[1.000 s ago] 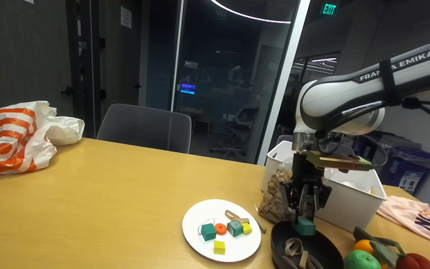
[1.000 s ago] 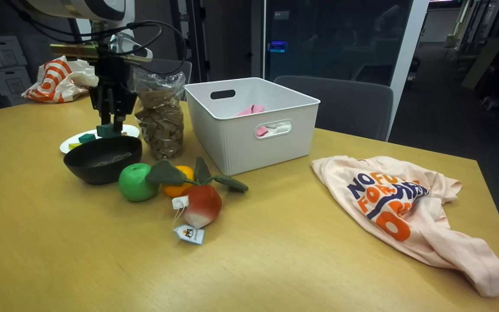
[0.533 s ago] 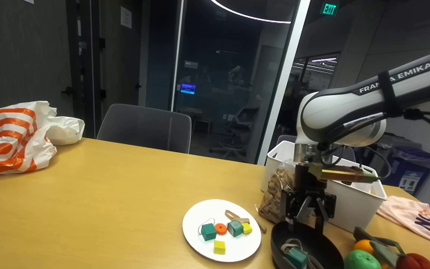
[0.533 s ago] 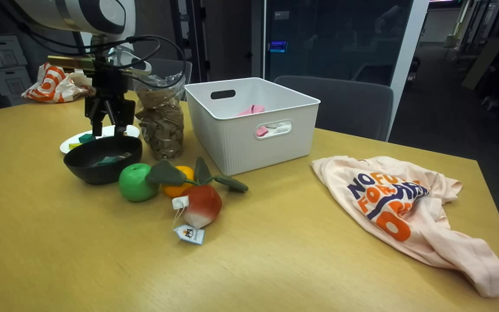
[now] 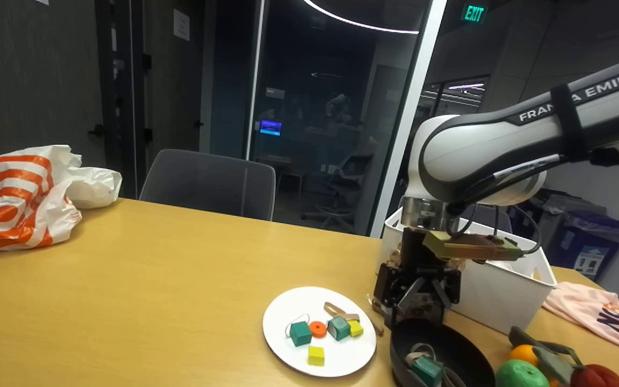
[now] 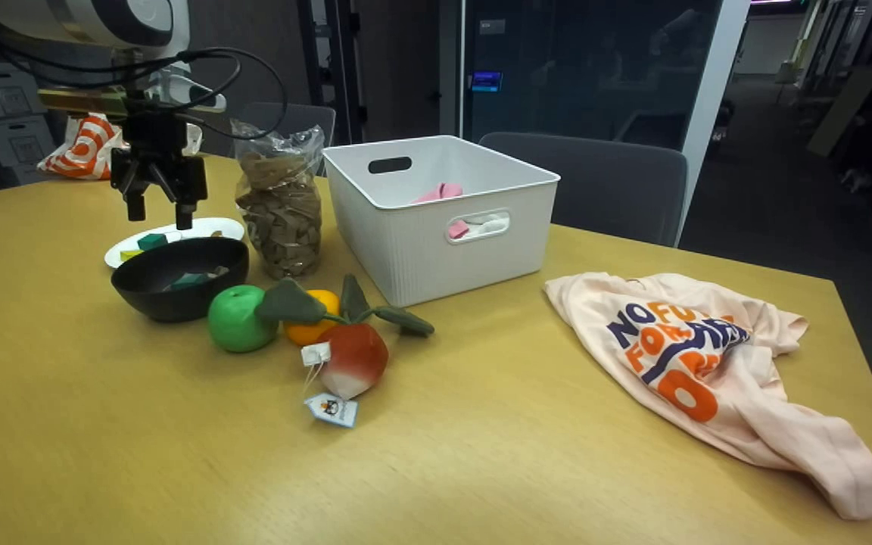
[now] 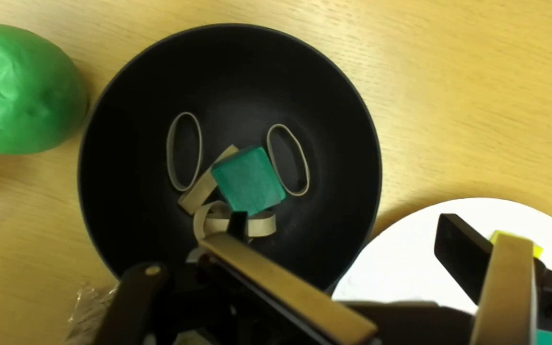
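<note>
My gripper (image 6: 160, 219) stands open and holds nothing, its fingers wide apart in the wrist view (image 7: 348, 239). In that view one fingertip overlaps the black bowl (image 7: 324, 115) and the other overlaps the white plate (image 7: 410, 258). Inside the bowl lies a green block (image 7: 249, 182), among several tan rubber bands (image 7: 204, 189). The same block (image 5: 427, 371) shows in an exterior view. On the plate (image 5: 282, 306) are two more green blocks (image 5: 300, 334), two yellow blocks (image 5: 316, 356), an orange ring (image 5: 317, 329) and a tan band. The fingertips hang above the bowl's plate-side rim.
A green apple (image 6: 241, 318), an orange fruit (image 6: 307, 333) and a red vegetable with leaves (image 6: 356, 359) sit beside the bowl. Behind stand a clear bag of tan bands (image 6: 282, 212) and a white bin (image 6: 466, 257). A pink cloth (image 6: 678, 341) and a shopping bag (image 5: 14, 209) lie farther off.
The gripper lowered and opened, and the green block it held dropped into the bowl. Since then the gripper has risen and shifted toward the plate.
</note>
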